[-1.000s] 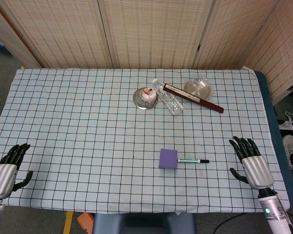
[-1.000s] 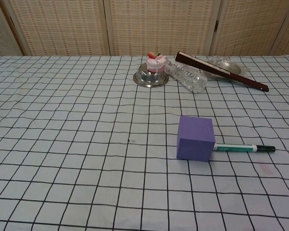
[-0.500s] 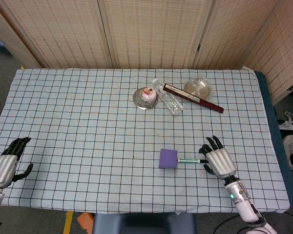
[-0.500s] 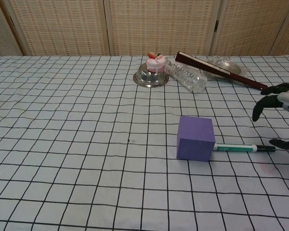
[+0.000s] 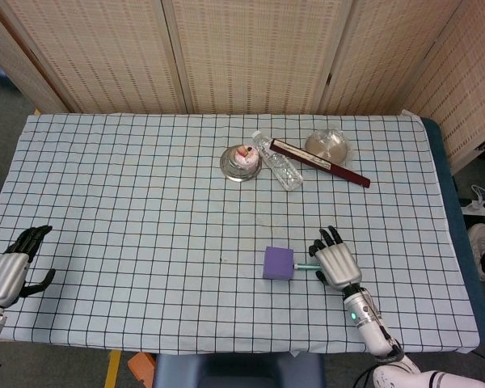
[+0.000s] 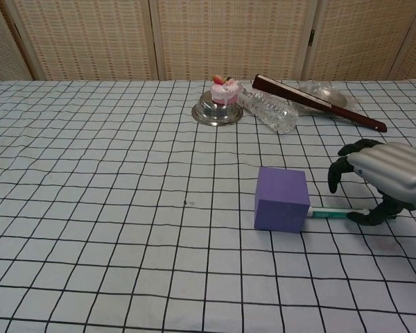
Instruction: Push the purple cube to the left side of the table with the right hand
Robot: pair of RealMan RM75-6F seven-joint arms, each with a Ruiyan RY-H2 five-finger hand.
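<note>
**Right hand beside the cube, set to push**

A checked cloth covers the tabletop (image 5: 105,178). The purple cube (image 5: 278,263) sits right of centre, toward the near edge. A marker (image 6: 336,214) lies touching the cube's right face and points away to the right.

The right hand (image 5: 335,263) is just beside the cube on that same side, over the marker — the correct side for a leftward push. Its fingers (image 6: 341,168) are apart and loosely curled, holding nothing; in the chest view they arch over the marker without clearly touching cube or pen. A gap remains between hand and cube.

The left hand (image 5: 8,272) rests at the near left corner, fingers apart and empty, well apart from the cube.

At the far side sit a small dish (image 5: 240,162), a bottle (image 5: 278,162) and a dark stick (image 5: 319,162) — outside the likely push path. The marker may be shoved along with the cube.
</note>
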